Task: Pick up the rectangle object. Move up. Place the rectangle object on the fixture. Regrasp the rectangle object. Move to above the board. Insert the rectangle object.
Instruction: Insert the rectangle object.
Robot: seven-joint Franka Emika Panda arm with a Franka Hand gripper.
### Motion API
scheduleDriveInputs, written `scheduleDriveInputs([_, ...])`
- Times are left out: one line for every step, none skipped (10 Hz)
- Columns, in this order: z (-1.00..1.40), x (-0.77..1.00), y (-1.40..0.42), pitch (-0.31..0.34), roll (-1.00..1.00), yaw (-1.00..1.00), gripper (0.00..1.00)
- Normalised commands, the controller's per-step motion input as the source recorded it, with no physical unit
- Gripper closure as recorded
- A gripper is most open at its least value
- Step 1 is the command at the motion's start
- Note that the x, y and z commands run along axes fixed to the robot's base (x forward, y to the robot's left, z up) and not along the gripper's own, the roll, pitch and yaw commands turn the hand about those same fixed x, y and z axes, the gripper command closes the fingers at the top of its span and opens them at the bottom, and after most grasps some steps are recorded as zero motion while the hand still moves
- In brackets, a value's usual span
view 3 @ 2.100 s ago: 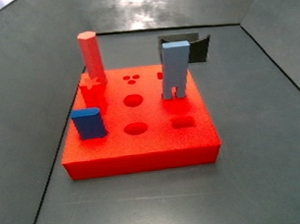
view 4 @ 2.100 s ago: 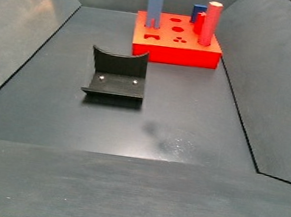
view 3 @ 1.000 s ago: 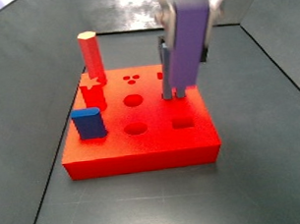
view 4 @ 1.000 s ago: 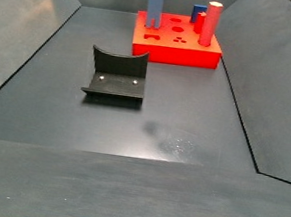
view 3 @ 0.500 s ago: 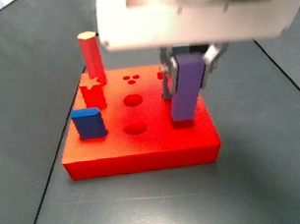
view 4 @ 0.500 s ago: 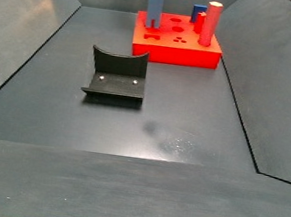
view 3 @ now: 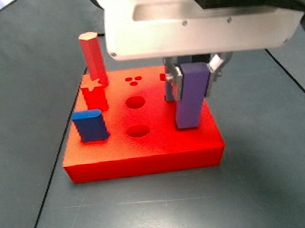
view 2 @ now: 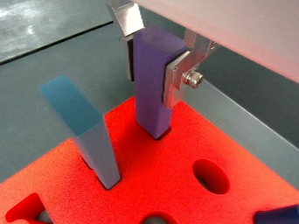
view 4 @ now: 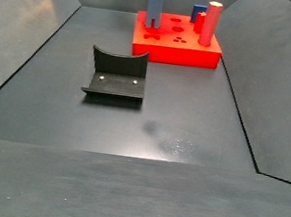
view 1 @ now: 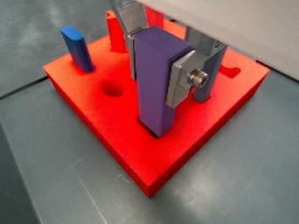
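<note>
Standing at left on the board (view 3: 119,154): short blue block (view 3: 89,125), red peg (view 3: 92,55). Now lower than half a second ago, clamped in the gripper (view 3: 192,67), the rectangle object (view 3: 190,96) sinking upright into the board's square hole. Fingers (view 1: 184,77) pinching its flanks in both wrist views. Fixture (view 4: 116,76) sitting well apart, unchanged.

Matt board (view 1: 176,149), metal end effector (view 1: 162,54)

A robot test cell in a lab is shown. A dark walled enclosure (view 4: 34,56) is seen, where the gripper (view 3: 192,67) is positioned over the board (view 3: 145,152), with the fixture (view 4: 116,76) well apart on the floor.
</note>
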Motion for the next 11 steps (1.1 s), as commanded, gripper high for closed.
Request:
scheduleDriveInputs([-0.45, 0.17, -0.05, -0.023, 0.00, -0.08, 1.00])
scheduleDriveInputs([-0.59, 0.00, -0.13, -0.053, 0.10, -0.06, 1.00])
scheduleDriveInputs([-0.57, -0.47, -0.03, -0.107, 0.11, -0.09, 1.00])
scheduleDriveInputs([-0.40, -0.53, -0.03, -0.083, 0.08, -0.04, 1.00])
scheduleDriveInputs([-0.43, -0.13, -0.07, -0.044, 0.02, 0.00, 1.00])
scheduleDriveInputs([-0.55, 0.08, -0.06, 0.000, 0.03, -0.02, 1.00])
scheduleDriveInputs([-0.91, 0.12, 0.00, -0.096, 0.00, -0.11, 1.00])
scheduleDriveInputs([-0.95, 0.04, -0.02, -0.156, 0.00, -0.11, 1.00])
scheduleDriveInputs([-0.78, 0.00, 0.00, -0.187, -0.03, -0.07, 1.00])
scheduleDriveInputs([-0.34, 0.00, 0.00, -0.199, -0.10, 0.00, 1.00])
scheduleDriveInputs([-0.03, 0.00, 0.04, 0.000, -0.04, -0.02, 1.00])
